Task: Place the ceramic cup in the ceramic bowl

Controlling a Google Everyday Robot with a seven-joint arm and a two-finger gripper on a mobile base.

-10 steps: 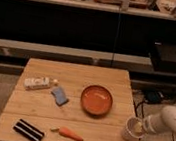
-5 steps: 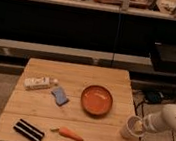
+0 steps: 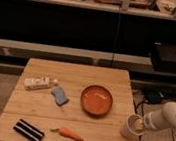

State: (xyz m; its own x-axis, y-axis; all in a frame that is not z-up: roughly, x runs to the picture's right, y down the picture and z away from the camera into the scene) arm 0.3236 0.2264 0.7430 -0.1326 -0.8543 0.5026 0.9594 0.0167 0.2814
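The ceramic cup is small and white and stands upright near the table's right front edge. The ceramic bowl is a round orange-red dish on the table, up and to the left of the cup, and it is empty. My gripper comes in from the right on a white arm and is at the cup's right side and rim, touching or very close to it.
On the wooden table lie a white bottle at the left, a blue sponge, a carrot near the front edge and a black striped box at the front left. Dark shelving stands behind the table.
The cup and my gripper have barely moved near the table's right edge. Everything else is unmoved.
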